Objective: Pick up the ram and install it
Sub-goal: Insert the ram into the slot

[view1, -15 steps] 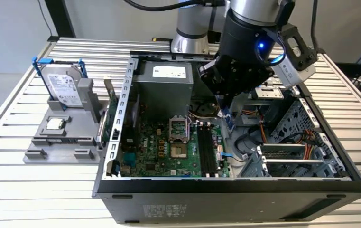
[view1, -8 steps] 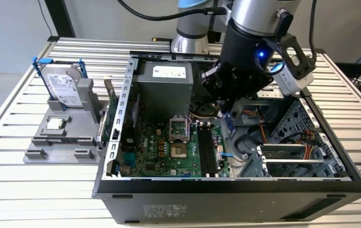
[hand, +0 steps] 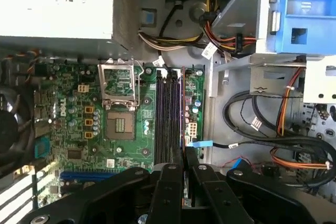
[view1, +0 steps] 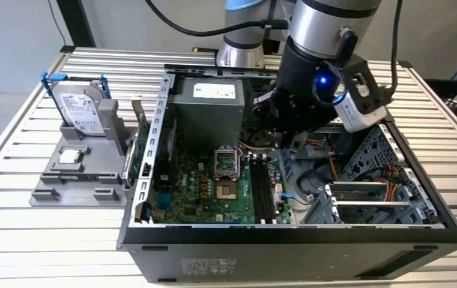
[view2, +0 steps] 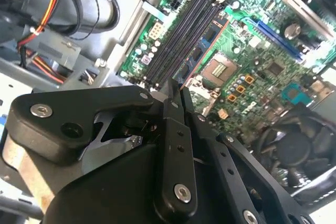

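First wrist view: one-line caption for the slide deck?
Tool holds the ram edge-on over the memory slots, next to the empty CPU socket.

In the first wrist view the ram [view2: 198,53] [hand: 181,103] shows nearly edge-on over the motherboard [hand: 79,119], one end buried in the gripper [view2: 176,90] [hand: 182,153]. Whether it touches the motherboard's slots cannot be told. In the exterior view the arm's wrist [view1: 312,84] hides both above the motherboard.

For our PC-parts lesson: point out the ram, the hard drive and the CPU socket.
ram [view2: 209,36]: second wrist view, blue face with chips.
hard drive [view1: 80,111]: exterior view, silver labelled face.
CPU socket [hand: 119,125]: first wrist view, socket centre.
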You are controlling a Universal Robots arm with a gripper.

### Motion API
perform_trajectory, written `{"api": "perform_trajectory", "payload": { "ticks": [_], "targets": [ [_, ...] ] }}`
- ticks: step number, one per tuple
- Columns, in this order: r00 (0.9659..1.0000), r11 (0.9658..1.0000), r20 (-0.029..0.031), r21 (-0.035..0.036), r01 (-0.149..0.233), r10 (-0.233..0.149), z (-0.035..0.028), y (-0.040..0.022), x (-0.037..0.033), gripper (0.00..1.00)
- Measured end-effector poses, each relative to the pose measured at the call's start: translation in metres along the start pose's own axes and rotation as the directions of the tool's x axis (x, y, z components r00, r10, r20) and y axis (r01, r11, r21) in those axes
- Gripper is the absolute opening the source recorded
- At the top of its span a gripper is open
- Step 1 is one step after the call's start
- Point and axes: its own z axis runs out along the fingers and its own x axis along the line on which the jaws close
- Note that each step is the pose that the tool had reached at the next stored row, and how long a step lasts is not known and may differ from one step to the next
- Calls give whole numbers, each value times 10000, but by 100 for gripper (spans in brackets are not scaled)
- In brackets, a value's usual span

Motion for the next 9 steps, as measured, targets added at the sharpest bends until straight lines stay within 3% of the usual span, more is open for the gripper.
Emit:
{"api": "perform_trajectory", "payload": {
  "ticks": [9],
  "targets": [
    [9992, 9992, 10, 1, -391, 391, 155, -4, 1, 0]
  ]
}}
